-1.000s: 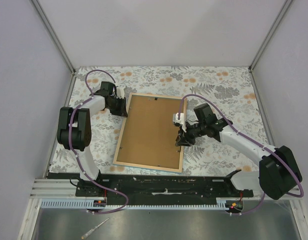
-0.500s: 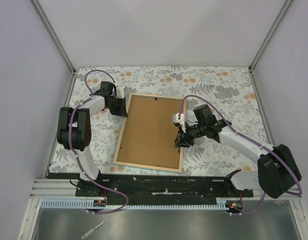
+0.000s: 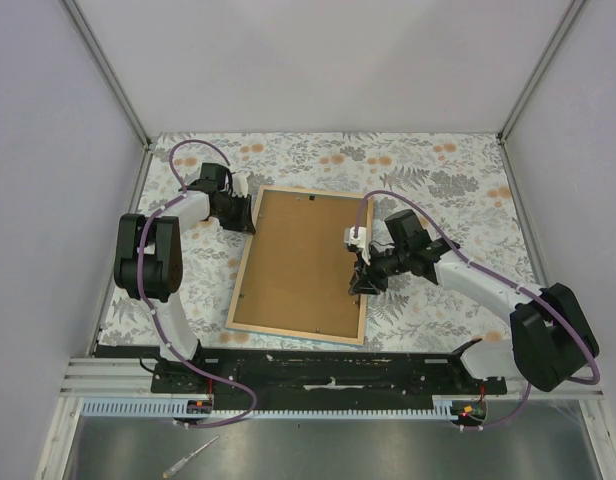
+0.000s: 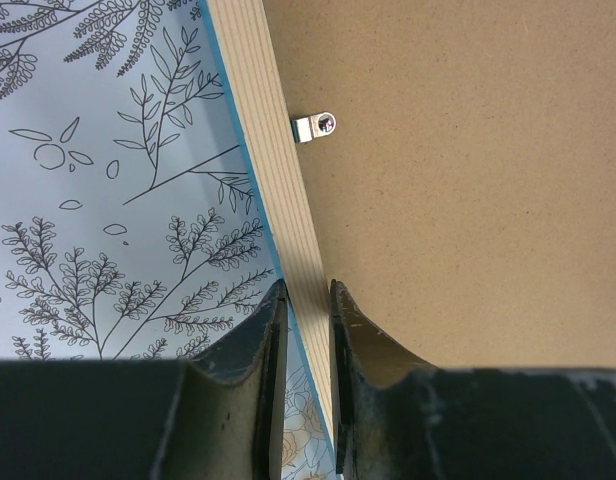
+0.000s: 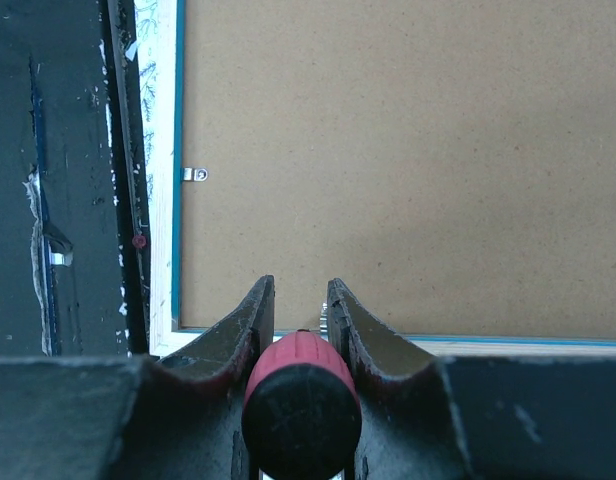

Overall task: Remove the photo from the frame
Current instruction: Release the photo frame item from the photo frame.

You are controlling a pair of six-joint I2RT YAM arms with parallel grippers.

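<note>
The frame [image 4: 273, 170] lies face down on the bench [image 3: 438, 170], photo [image 3: 300, 262] inside, brown back up. The left gripper [image 4: 306, 300] pinches its edge to steady it; the right gripper [image 5: 299, 300] clasps a red-handled tool [image 5: 298, 385], probably for the clips [image 4: 315, 126].

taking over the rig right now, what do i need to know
left gripper: shut on the frame, on its far-left rail.
right gripper: shut on a red-handled tool, at the frame's right edge.
The frame lies face down on the table cover, backing board up; the photo is hidden.
Done: nothing out yet; a metal tab sits at the board's edge.
Left: free the tabs, then lift out board and photo.
</note>
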